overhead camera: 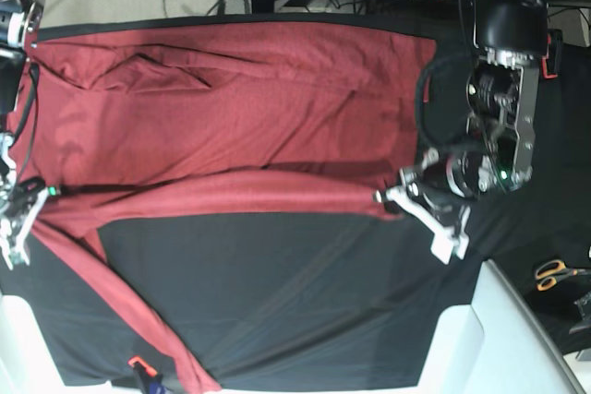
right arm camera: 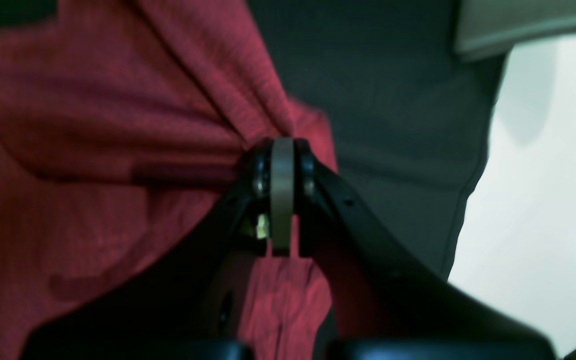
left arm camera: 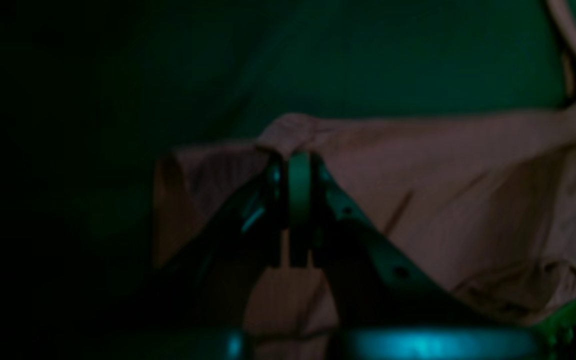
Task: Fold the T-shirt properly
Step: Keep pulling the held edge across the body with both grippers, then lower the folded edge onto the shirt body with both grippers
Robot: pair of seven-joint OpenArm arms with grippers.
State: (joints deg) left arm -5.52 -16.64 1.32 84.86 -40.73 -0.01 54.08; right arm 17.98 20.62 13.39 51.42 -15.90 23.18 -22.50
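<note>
Across the black cloth (overhead camera: 305, 302) covering the table, one T-shirt (overhead camera: 231, 108) lies spread out, its near edge lifted and drawn taut between two grippers. On the base view's right, the left gripper (overhead camera: 386, 197) is clenched on a pinch of the hem; at the far left, the right gripper (overhead camera: 39, 193) is likewise clamped on fabric beside a sleeve that trails toward the front edge. Thin knit could slip from either pinch if the arms pull unevenly, skewing the fold. One pair of scissors (overhead camera: 557, 272) lies well apart.
</note>
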